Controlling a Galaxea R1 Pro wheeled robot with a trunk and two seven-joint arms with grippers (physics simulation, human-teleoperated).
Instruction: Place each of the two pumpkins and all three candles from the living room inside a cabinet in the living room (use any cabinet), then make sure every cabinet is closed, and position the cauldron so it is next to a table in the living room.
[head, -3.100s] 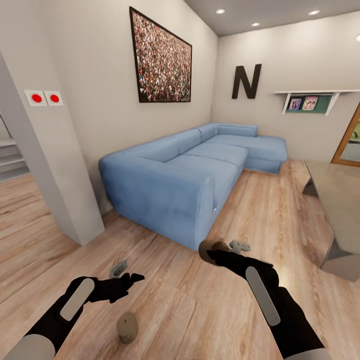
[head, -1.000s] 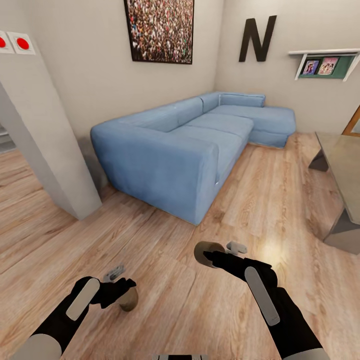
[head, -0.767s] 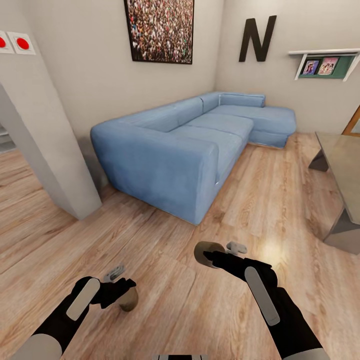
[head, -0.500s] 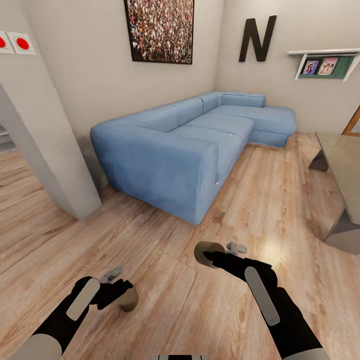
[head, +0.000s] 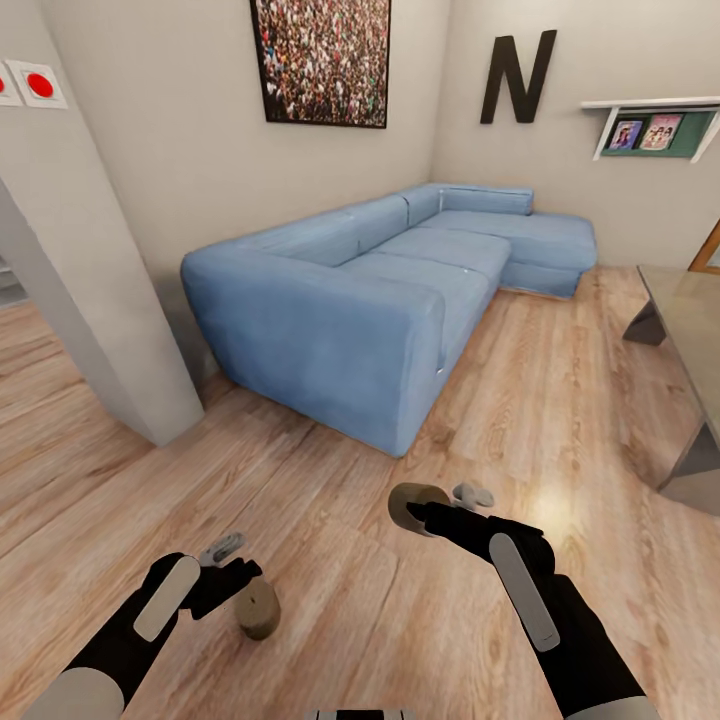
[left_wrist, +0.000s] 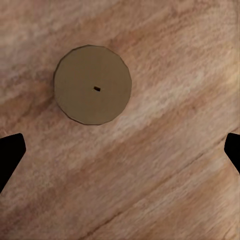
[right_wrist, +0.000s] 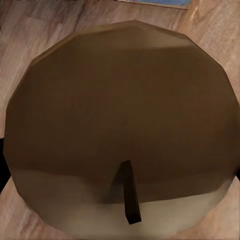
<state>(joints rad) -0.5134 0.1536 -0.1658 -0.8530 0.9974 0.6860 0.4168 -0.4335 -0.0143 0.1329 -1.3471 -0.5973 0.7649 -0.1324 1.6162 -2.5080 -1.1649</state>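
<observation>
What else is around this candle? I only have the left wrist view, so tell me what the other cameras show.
Observer: In the head view, the floor candle stands upright just below your left end effector.
Operator: Report the right arm.
Observer: The right end effector grips a second candle, its wick facing the wrist camera.
Operator: Name what lies ahead.
Observer: A blue sofa, with a grey table off to the right.

Blue corner sofa (head: 400, 290) on wood floor (head: 520, 420).
</observation>
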